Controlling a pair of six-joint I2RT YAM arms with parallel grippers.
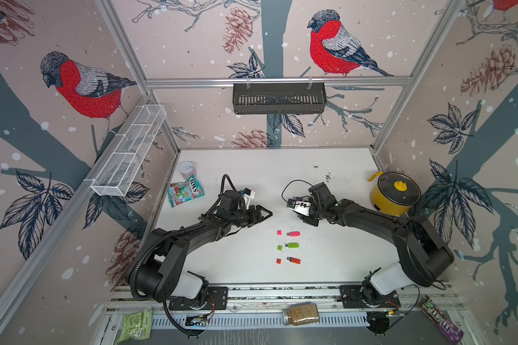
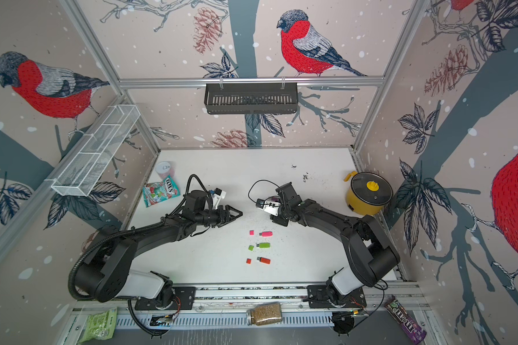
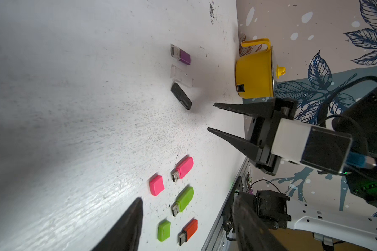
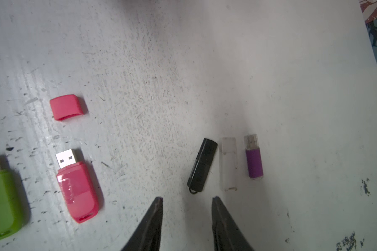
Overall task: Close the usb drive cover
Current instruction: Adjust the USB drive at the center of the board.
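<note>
Three uncapped usb drives lie in a column on the white table: pink (image 1: 293, 234), green (image 1: 292, 245), orange (image 1: 293, 260). Each has its loose cover just left of it: pink (image 1: 279, 232), green (image 1: 280, 247), orange (image 1: 278, 261). A capped black drive (image 4: 201, 166), an empty clear cover (image 4: 228, 164) and a purple drive (image 4: 254, 158) lie side by side under my right arm. My right gripper (image 4: 186, 198) is open and empty, its tips just short of the black drive's loop end. My left gripper (image 1: 268, 213) is open and empty, hovering up-left of the pink drive.
A yellow pot (image 1: 393, 194) stands at the right wall. A candy bag (image 1: 184, 192) and a can (image 1: 186, 169) sit at the back left. A jar (image 1: 302, 313) and snack packets lie on the front rail. Baskets hang on the walls.
</note>
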